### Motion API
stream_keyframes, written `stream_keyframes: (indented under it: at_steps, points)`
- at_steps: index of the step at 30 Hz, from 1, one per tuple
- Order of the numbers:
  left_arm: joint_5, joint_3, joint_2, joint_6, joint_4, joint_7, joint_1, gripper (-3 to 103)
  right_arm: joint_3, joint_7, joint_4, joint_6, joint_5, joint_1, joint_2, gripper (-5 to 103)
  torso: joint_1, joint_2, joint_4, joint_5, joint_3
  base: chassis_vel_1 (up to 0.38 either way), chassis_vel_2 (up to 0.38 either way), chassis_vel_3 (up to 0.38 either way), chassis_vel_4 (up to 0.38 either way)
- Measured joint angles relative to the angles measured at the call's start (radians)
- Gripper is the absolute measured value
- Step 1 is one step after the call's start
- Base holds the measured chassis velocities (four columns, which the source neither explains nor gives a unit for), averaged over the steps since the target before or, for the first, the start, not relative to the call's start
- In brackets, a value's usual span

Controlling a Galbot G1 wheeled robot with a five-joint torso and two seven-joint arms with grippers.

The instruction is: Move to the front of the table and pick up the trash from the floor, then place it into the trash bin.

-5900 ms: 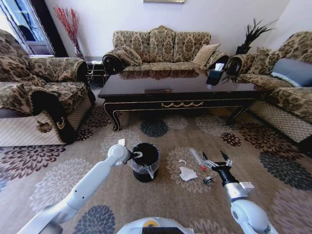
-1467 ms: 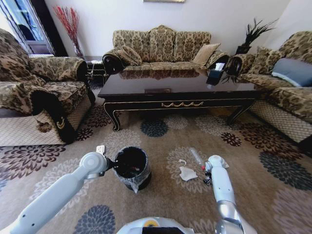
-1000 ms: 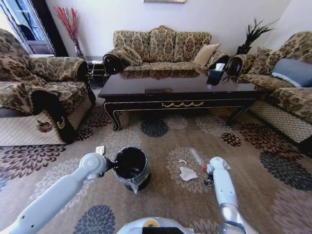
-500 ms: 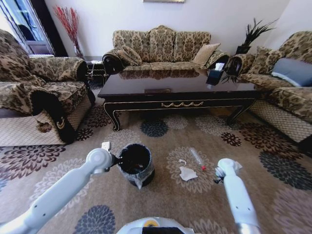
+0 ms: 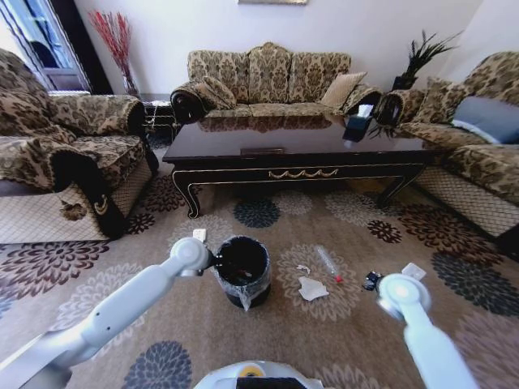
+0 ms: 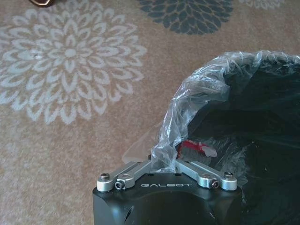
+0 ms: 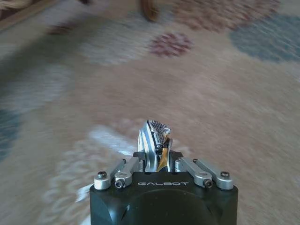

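Observation:
The small black trash bin (image 5: 243,271), lined with a clear bag, stands on the carpet before the dark table (image 5: 300,150). My left gripper (image 5: 214,261) is shut on the bin's rim and bag (image 6: 165,159); something red (image 6: 194,147) lies inside the bin (image 6: 253,140). My right gripper (image 5: 371,281) hangs above the carpet to the right, shut on a small silvery-dark piece of trash (image 7: 154,138). More trash lies between bin and right arm: a crumpled white paper scrap (image 5: 312,288), a clear bottle with a red cap (image 5: 327,262) and a tiny white bit (image 5: 302,268).
Patterned sofas ring the table: an armchair (image 5: 57,154) at the left, a sofa (image 5: 268,77) behind, another (image 5: 478,154) at the right. A dark tissue box (image 5: 357,126) sits on the table. Open flower-patterned carpet (image 5: 268,215) lies between table and bin.
My right gripper has risen off the floor with the silvery-dark piece and swung right. My left arm has slid the bin to the right, nearer the litter.

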Motion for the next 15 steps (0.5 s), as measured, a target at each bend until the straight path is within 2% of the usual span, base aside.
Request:
stream_keyframes:
  at_steps: [3, 7, 12, 15]
  points:
    - [0.001, 0.031, -0.025, 0.0, 0.027, -0.001, -0.031, 0, -0.011, -0.04, 0.061, 0.001, -0.035, -0.027, -0.019, 24, 0.0, 0.0, 0.0, -0.0002, 0.0, 0.0, 0.0, 0.0, 0.0]
    - [0.001, 0.093, -0.077, 0.0, 0.08, -0.003, -0.096, 0, -0.027, -0.135, 0.144, 0.01, -0.087, -0.059, -0.059, 24, 0.0, 0.0, -0.0003, -0.0001, 0.0, 0.0, 0.0, 0.0, 0.0]
    - [0.001, 0.136, -0.12, 0.0, 0.118, -0.009, -0.143, 0, -0.05, -0.171, 0.205, 0.022, -0.101, -0.061, -0.089, 24, 0.0, 0.0, 0.0, 0.0, 0.0, 0.0, 0.0, 0.0, 0.0]
    - [-0.011, 0.167, -0.145, 0.0, 0.134, -0.011, -0.179, 0, -0.078, -0.232, 0.236, 0.038, -0.143, -0.064, -0.115, 24, 0.0, 0.0, -0.0002, 0.0, 0.0, 0.0, 0.0, 0.0, 0.0]
